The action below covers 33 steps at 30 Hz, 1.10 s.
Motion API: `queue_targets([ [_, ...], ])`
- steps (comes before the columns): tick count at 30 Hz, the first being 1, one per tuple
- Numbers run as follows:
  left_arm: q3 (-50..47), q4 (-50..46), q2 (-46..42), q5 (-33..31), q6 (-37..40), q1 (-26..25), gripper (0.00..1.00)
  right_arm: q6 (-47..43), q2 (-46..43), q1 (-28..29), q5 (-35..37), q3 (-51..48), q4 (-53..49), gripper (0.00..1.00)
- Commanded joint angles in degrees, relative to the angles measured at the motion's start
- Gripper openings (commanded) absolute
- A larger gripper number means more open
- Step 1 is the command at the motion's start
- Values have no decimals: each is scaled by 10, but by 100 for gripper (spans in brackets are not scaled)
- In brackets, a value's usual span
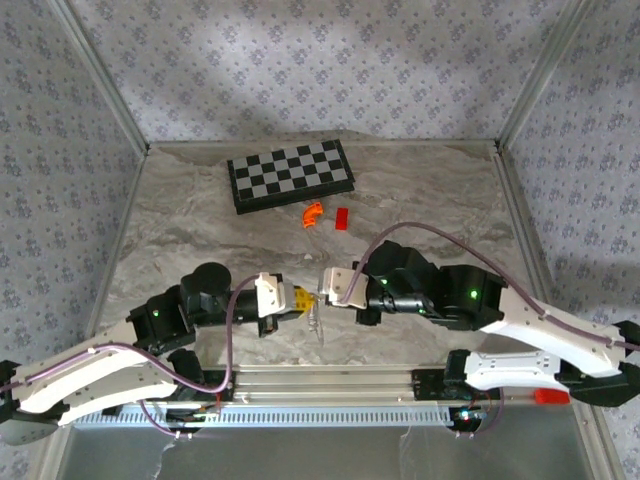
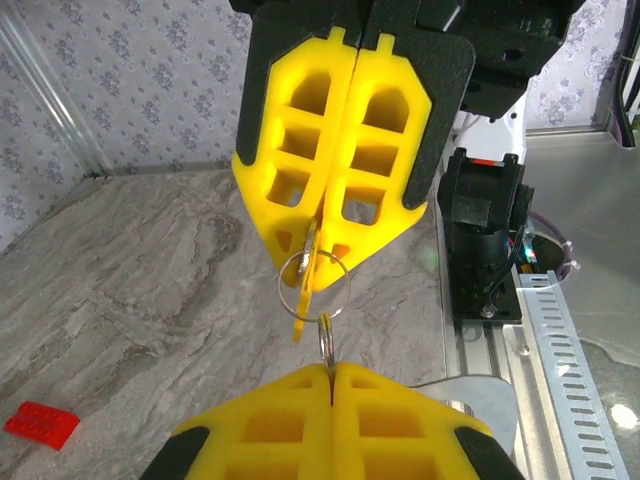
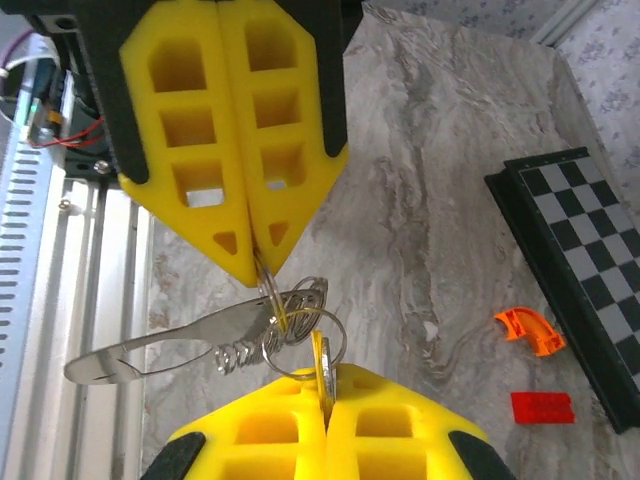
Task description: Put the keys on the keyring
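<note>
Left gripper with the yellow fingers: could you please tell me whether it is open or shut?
Shut: the left gripper has its yellow fingers pressed together without a gap, pinching a thin silver metal ring.

The left gripper [image 1: 302, 299] and right gripper [image 1: 323, 289] meet tip to tip over the near middle of the table [image 1: 170, 230], their arms barring that strip from side to side. Beyond them the marble lies open up to the checkerboard [image 1: 291, 175], with the orange curved piece [image 1: 313, 214] and red block [image 1: 342, 219] just before it; both flanks run free to the patterned side walls [image 1: 60, 150].
</note>
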Motion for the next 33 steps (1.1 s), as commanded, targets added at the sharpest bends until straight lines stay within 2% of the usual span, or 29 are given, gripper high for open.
queue_targets([
  [1,-16,6,-2,-14,1,-1,0,-14,13,4,60,31,-14,0],
  [2,-21,12,-4,-16,0,-1,5,-14,19,4,65,34,-16,0],
  [3,-27,18,-6,-22,-3,-1,13,-14,26,4,72,37,-18,0],
  [4,-32,23,-9,-32,-6,-1,27,-13,34,4,80,40,-20,0],
  [6,-43,33,-19,-54,-12,-1,41,-9,50,3,85,49,-31,0],
  [7,-49,38,-26,-66,-15,-1,51,-7,59,2,81,55,-38,0],
  [8,-56,42,-32,-74,-17,-1,80,-7,66,1,82,58,-43,0],
  [9,-61,45,-40,-83,-20,-1,93,-7,75,-2,85,62,-45,0],
  [10,-67,48,-48,-93,-25,-1,99,-7,84,-6,88,67,-48,0],
  [14,-90,58,-75,-112,-38,-1,99,2,119,-22,110,89,-62,0],
  [21,-123,68,-116,-188,-62,-1,99,47,189,-50,153,108,-69,0],
  [26,-147,62,-147,-230,-67,-1,99,72,230,-60,152,122,-87,0],
  [33,-161,40,-175,-233,-74,-1,99,78,265,-90,134,152,-88,0],
])
